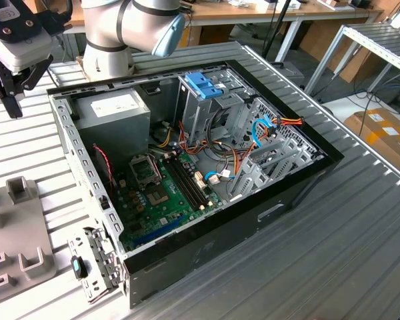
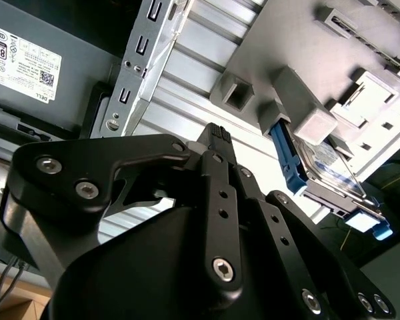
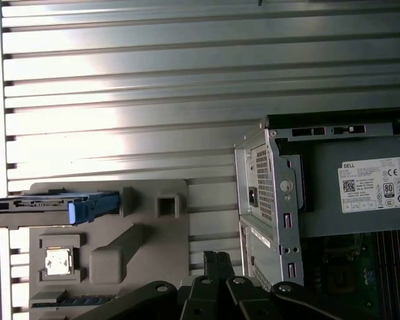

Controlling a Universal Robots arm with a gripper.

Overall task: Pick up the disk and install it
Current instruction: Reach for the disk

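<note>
We judge pickup pending: the end effector (image 3: 217, 257), closed on nothing, hovers near the disk (image 3: 47, 203) in its grey holder (image 3: 167, 267). Grasping calls for opened jaws squared across it.

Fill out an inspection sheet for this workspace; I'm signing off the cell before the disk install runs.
Surface: ribbed metal table, bearing an open computer case.
Job's things: disk with blue rails stands on edge in the grey fixture, not picked up.
Clutter: square chip lying in the fixture.
Grippers: gripper above the table between fixture and case, apart from the disk.
Cables: orange-yellow bundle and blue cable inside the case.
Surroundings: cardboard box at the exterior view's right.
</note>
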